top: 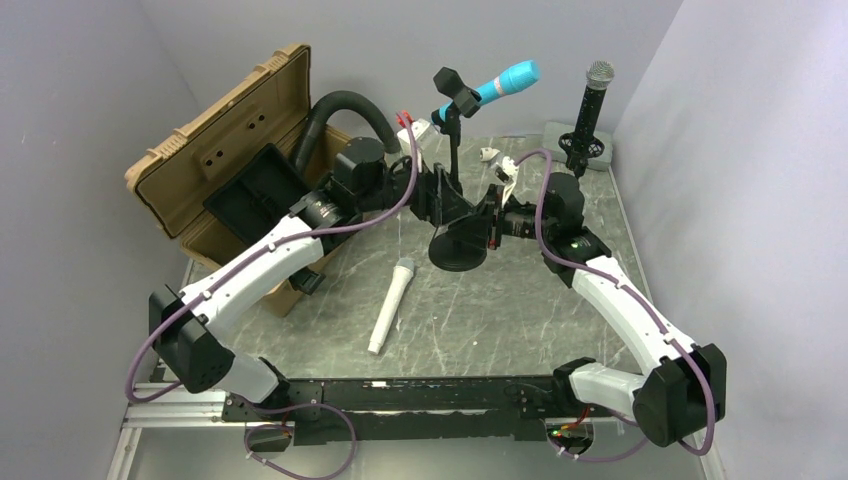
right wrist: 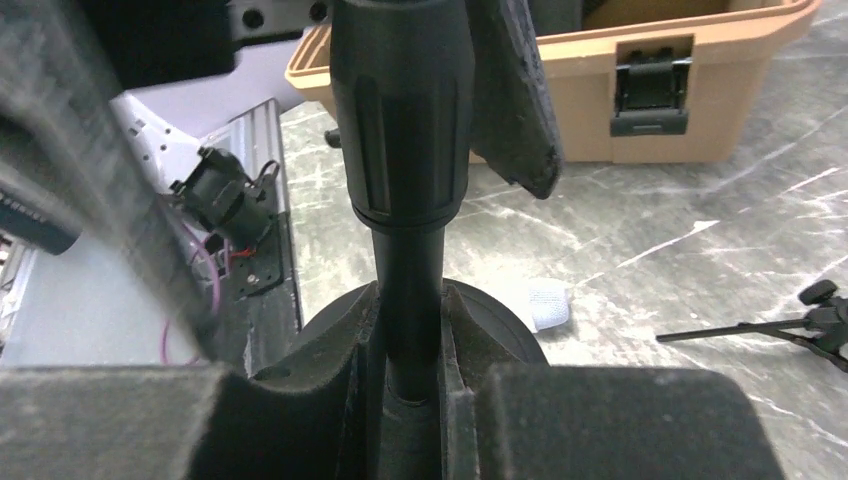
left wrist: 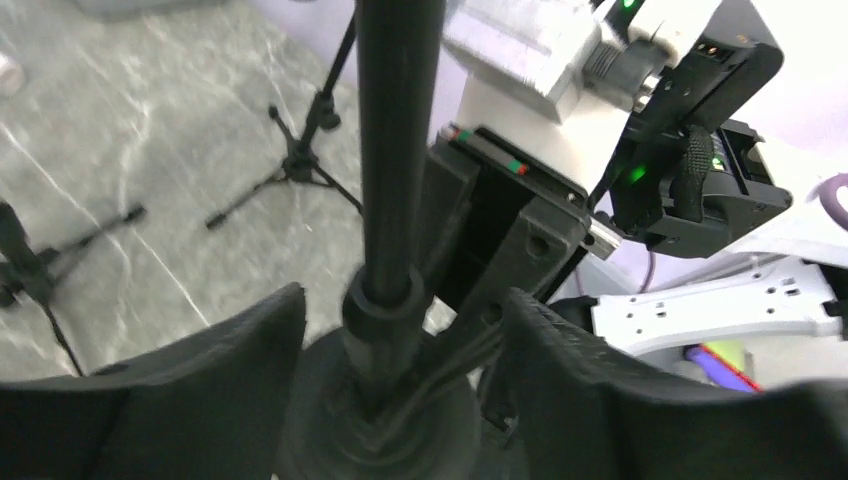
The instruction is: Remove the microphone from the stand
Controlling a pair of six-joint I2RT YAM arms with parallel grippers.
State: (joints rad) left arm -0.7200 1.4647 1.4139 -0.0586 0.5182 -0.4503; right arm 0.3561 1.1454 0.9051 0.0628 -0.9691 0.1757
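From above, the blue microphone (top: pixel 505 80) is sitting in the clip at the top of the stand (top: pixel 460 248), tilting up toward the far right, high over the middle of the surface (top: pixel 520 320). I am reaching in around the middle of the stand's pole from both sides. My left fingers (top: pixel 442 197) are sitting on its left and my right fingers (top: pixel 483 217) on its right, both well above the round base. A white microphone (top: pixel 390 305) is lying flat toward the front edge, left of the base and apart from it. A tan case (top: pixel 215 150) is standing open at the far left corner. A black microphone (top: pixel 592 105) is standing upright in a tripod holder at the far right corner.

In my left wrist view, my left fingers are standing apart, one on each side of the pole at the collar above the base. A gap is showing on both sides, so they are not gripping it. The body behind my right fingers is sitting close behind the pole, and tripod legs (left wrist: pixel 290 165) are resting on the surface beyond.

In my right wrist view, my right fingers are pressing together on the pole, clamped on the stand well above its base. A dark padded shape beside the collar higher up is probably one of my left fingers, though it is too close to be sure. The white microphone's head is showing past the base, and the tan case is standing beyond it.
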